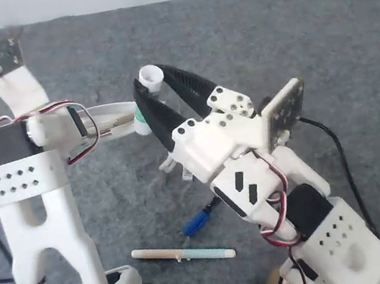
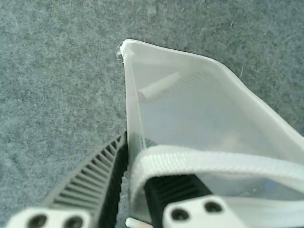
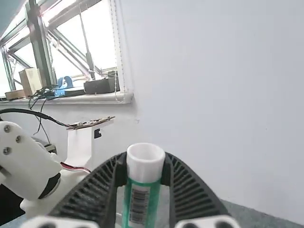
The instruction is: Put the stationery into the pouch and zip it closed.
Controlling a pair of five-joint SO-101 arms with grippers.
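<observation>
While your left fingers [image 2: 97, 178] are clamped on the pouch [image 2: 190, 109] rim and your right fingers [image 3: 95, 190] pinch the glue stick [image 3: 144, 175] right beside it, you're mid-loading, so next tip the stick into its mouth.

Grey table [image 1: 346, 28], pastel pen [image 1: 183, 253], blue pen [image 1: 197, 221]

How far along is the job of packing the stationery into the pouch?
Done: a pale item seems to lie inside the pouch, whose edge the left gripper holds. In hand: the right gripper clamps a glue stick near it. Left: the pen and a blue item on the table, then zipping.
</observation>
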